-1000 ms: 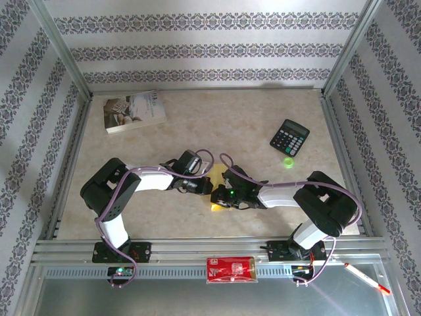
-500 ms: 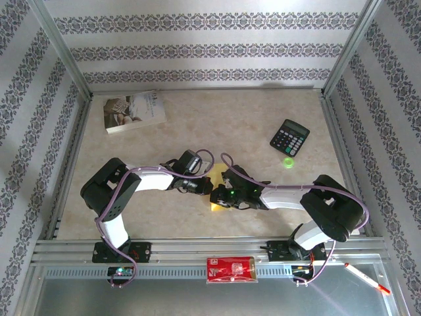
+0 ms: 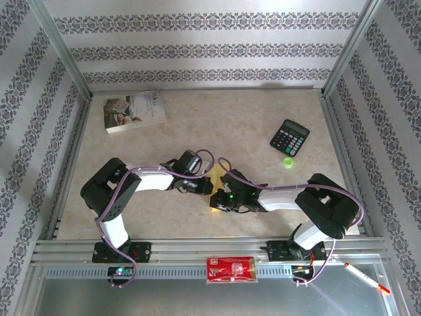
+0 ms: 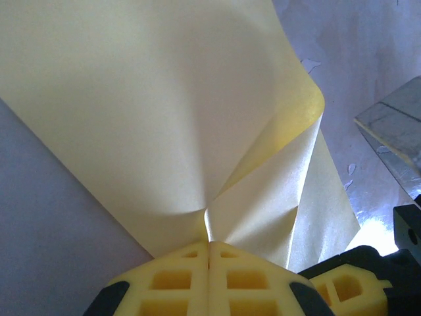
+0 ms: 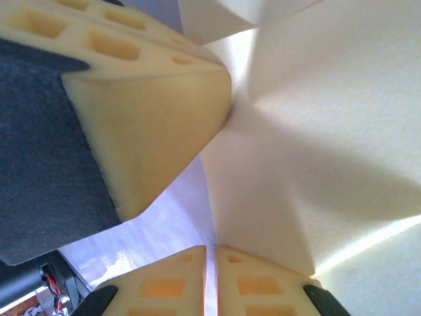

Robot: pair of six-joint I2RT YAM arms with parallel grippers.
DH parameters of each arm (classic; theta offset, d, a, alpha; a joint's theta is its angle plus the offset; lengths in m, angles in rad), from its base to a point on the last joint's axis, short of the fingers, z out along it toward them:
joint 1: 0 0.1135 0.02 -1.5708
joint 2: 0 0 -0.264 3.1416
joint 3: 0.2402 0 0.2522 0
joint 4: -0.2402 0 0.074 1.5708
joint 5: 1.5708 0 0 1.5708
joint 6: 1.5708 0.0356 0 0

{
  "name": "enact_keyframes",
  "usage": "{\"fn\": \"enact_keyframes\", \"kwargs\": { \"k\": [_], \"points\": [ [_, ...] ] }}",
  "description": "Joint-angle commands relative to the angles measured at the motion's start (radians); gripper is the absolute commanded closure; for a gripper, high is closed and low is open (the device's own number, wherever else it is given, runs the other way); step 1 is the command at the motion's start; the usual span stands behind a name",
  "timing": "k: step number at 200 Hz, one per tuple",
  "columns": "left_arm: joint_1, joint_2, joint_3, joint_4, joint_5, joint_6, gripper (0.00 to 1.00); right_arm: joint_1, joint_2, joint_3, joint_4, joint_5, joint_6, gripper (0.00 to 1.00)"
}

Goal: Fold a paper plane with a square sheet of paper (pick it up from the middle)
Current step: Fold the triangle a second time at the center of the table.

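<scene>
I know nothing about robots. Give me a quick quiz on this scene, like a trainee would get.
1. True or false: the left pincer and the right pincer are both shut on the paper.
2. What lies at the far left of the table? A) cup B) book C) bottle
3. Fill in: the paper is coloured ____.
Key: 1 false; 2 B; 3 yellow.

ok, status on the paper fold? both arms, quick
Jaws shut on the yellow sheet, left gripper only, right gripper still slightly open, close together. Sheet curled over, fold unfinished. Nothing in the way; book and calculator far off.
</scene>
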Motion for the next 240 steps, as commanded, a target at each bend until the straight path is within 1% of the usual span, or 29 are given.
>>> {"fn": "enact_keyframes", "kwargs": {
  "k": [1, 72, 123, 176, 240],
  "points": [
    [-0.016, 0.076, -0.026, -0.117, -0.118, 0.026, 1.00, 0.013, 0.012, -0.025, -0.010, 0.009, 0.010, 0.88],
    [-0.015, 0.080, -0.024, -0.119, -0.115, 0.026, 1.00, 0.013, -0.047, -0.003, -0.017, 0.005, 0.010, 0.87],
    [-0.015, 0.078, -0.026, -0.117, -0.116, 0.025, 1.00, 0.012, 0.013, -0.041, 0.011, 0.003, 0.018, 0.88],
    [-0.015, 0.079, -0.024, -0.121, -0.120, 0.027, 1.00, 0.043, 0.003, -0.078, 0.013, 0.009, 0.041, 0.92],
    [-0.015, 0.082, -0.022, -0.129, -0.131, 0.031, 1.00, 0.076, -0.034, -0.119, 0.005, 0.022, 0.065, 0.93]
  ]
}}
